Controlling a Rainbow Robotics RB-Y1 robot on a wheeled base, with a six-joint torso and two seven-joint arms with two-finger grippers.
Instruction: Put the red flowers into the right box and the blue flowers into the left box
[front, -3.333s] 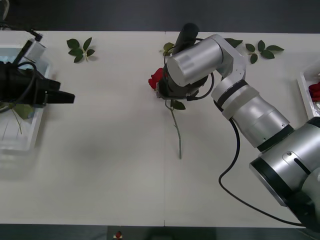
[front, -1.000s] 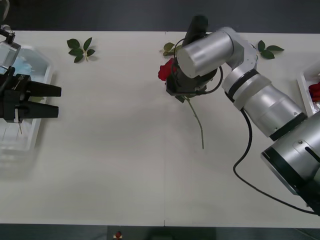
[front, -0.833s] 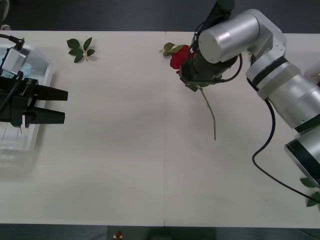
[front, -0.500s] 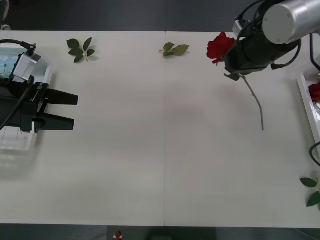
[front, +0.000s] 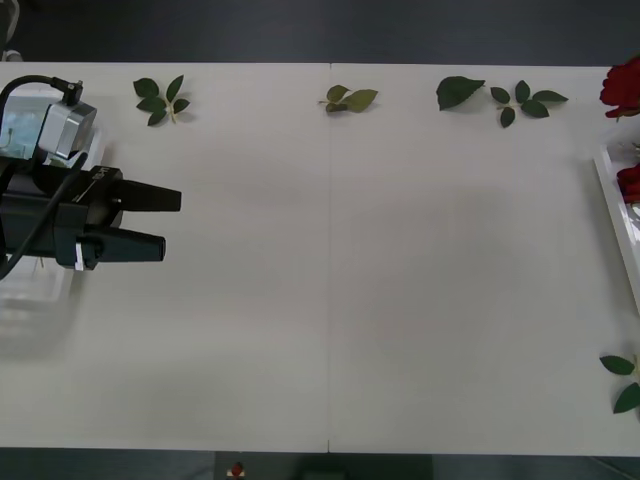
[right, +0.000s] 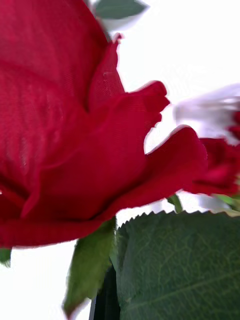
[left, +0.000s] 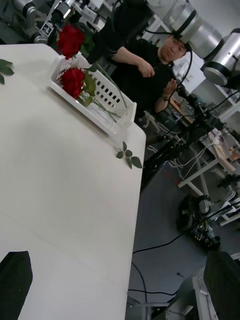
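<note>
Front view: the left claw (front: 160, 220) hangs spread and empty over the counter (front: 330, 280), beside the left box (front: 45, 290). A red rose (front: 622, 85) is carried above the right box (front: 612, 200).

Right wrist view: the bloom (right: 75, 130) sits just ahead of the right claw; it is pinched by the stem.

Left wrist view: far ahead, 1 rose (left: 73, 81) lies in the right box (left: 107, 95), another (left: 70, 40) hovers above it. Best lower before releasing, so the stem lands inside
</note>
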